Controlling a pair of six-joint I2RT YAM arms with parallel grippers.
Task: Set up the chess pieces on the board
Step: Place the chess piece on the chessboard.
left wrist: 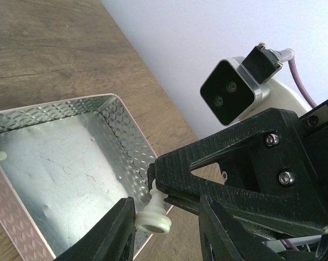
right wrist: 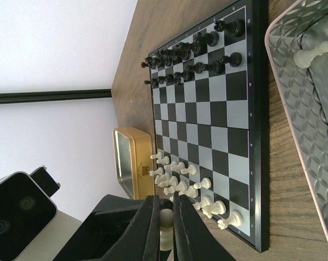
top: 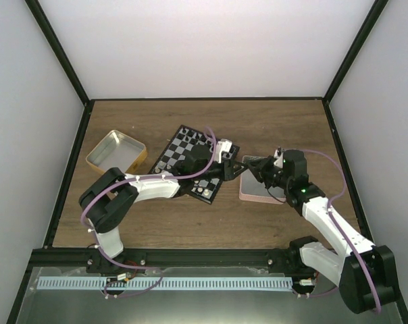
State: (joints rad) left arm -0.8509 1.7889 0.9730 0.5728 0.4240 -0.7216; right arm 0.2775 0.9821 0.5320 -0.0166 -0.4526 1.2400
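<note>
White walls box in a wooden table [top: 278, 125], and my two arms meet above it, between the board [right wrist: 229, 125] and the pink tray [left wrist: 123, 133]. The yellow tin [top: 133, 160] sits well apart on the left. I judge this to be a mid-air hand-over.

My right gripper [right wrist: 165, 217] is pinched tight on a white piece [left wrist: 153, 217], gripping its upper part with the round base poking out. My left gripper [left wrist: 166, 225] has its fingers spread either side of that base. One pad looks to be touching it and the other stands off, so I do not count it as a grip yet. To do this well, I want the left pads square on the base and clamped before the right lets go. Then I want a straight pull-away, so the piece neither twists nor drops into the tray below.

On the board, black pieces [right wrist: 191, 54] fill one end and white pieces [right wrist: 180, 182] crowd the other.

The held piece's head is buried between the right fingers, so I cannot name its kind. From above, the arms cover the hand-over and part of the board. White's ranks are too bunched for me to count the empty squares. One white pawn [right wrist: 310, 54] lies in the tray, which is cut off at the frame edge.
</note>
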